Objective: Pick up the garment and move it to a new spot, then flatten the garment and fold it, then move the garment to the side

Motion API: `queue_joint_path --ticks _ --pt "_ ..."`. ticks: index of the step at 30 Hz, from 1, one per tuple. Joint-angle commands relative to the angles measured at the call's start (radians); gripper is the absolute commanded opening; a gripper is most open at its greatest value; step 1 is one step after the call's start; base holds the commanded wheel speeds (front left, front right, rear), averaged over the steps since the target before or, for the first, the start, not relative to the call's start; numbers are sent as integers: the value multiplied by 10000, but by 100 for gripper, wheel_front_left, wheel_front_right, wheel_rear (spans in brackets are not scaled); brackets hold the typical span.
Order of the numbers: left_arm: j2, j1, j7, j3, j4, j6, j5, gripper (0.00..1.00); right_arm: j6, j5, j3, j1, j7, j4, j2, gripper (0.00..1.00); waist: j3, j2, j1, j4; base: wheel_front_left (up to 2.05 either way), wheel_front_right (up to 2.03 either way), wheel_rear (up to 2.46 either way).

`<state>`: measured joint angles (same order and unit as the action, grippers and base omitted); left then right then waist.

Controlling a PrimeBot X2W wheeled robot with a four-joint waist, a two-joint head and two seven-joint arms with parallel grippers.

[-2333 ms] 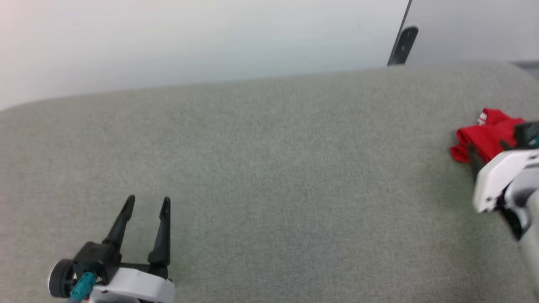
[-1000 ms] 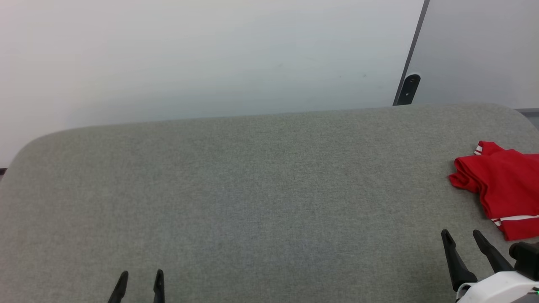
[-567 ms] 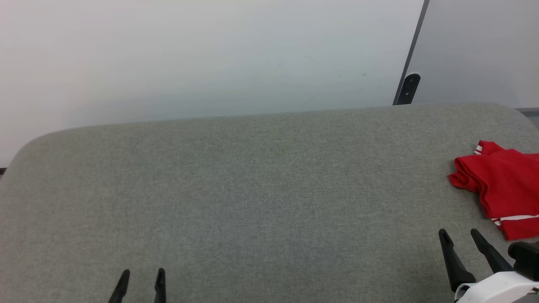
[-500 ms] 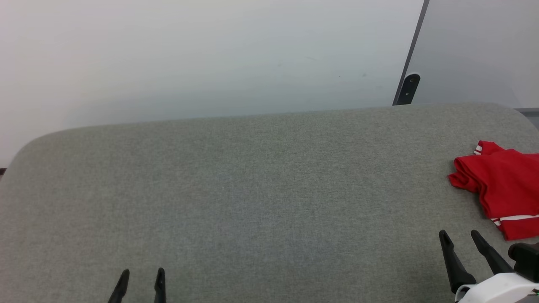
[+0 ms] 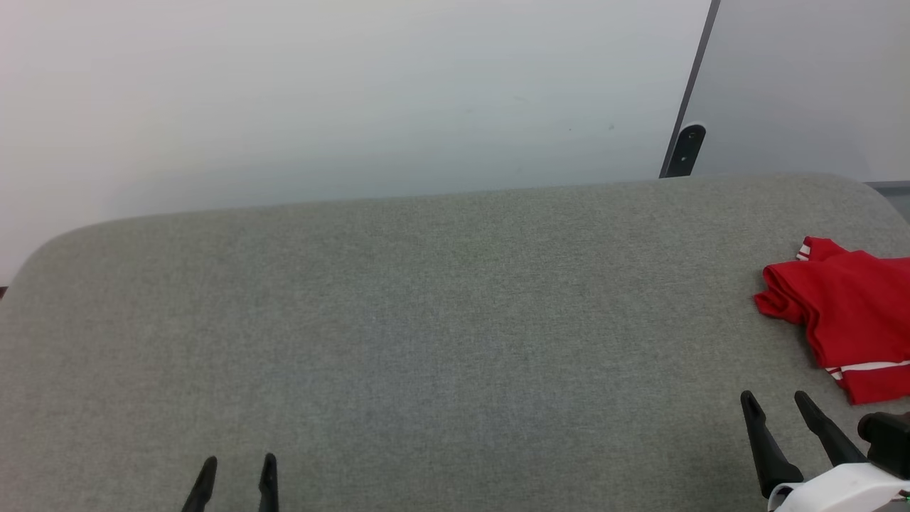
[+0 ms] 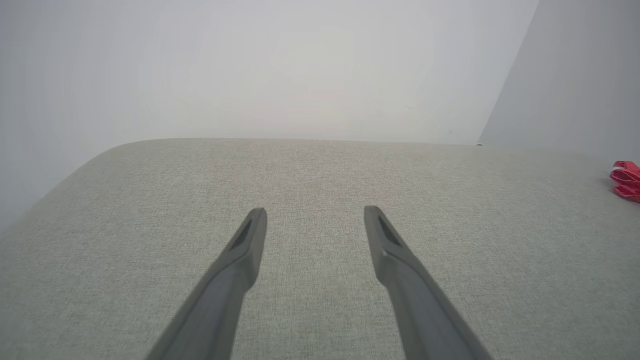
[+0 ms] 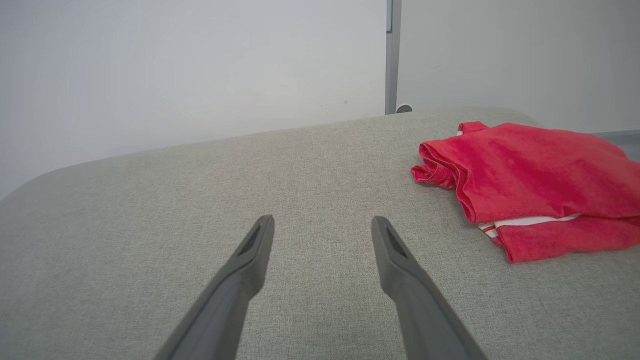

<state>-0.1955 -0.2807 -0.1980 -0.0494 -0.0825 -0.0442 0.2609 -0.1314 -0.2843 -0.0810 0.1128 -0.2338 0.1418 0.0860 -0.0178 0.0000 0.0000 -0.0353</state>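
The garment (image 5: 849,316), red with a thin white stripe showing at a fold, lies folded in a small bundle at the far right of the grey padded surface (image 5: 441,320). It is also clear in the right wrist view (image 7: 530,185) and a sliver shows at the right edge of the left wrist view (image 6: 626,180). My right gripper (image 5: 775,402) stands open and empty near the front right, a short way in front of the garment and apart from it. My left gripper (image 5: 238,466) is open and empty at the front left, far from the garment.
A white wall (image 5: 341,92) rises behind the grey surface. A dark post with a black bracket (image 5: 684,149) stands at the back right, beside a grey panel (image 5: 810,85). The surface's rounded corners show at back left and back right.
Since the oldest frame the head view has tilted up and the right gripper has come off the garment and drawn back to the front. Over the last second nothing has visibly moved.
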Motion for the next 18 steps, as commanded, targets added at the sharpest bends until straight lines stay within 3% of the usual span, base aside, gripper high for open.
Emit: queue_joint_path --ticks 1,3,4,9,18 --pt "-20 -45 -9 -2 -15 -41 50 100 17 30 -10 84 -22 49 -41 100 11 0 0 5 0 0 0" --pt "-31 -17 -38 -6 -1 -67 51 100 17 27 -25 77 -28 62 -46 100 21 0 0 14 0 0 0" --pt "2 2 -17 -16 1 -33 23 0 0 -3 -4 -1 -12 16 -14 0 21 0 0 12 0 0 0" --pt "170 -40 -27 -106 444 -21 83 0 0 -108 16 100 -12 -495 -74 0 26 0 0 13 0 0 0" --pt "244 428 270 2 751 182 1839 0 1 -1728 -47 -210 123 -914 -108 0 39 0 0 37 0 0 0"
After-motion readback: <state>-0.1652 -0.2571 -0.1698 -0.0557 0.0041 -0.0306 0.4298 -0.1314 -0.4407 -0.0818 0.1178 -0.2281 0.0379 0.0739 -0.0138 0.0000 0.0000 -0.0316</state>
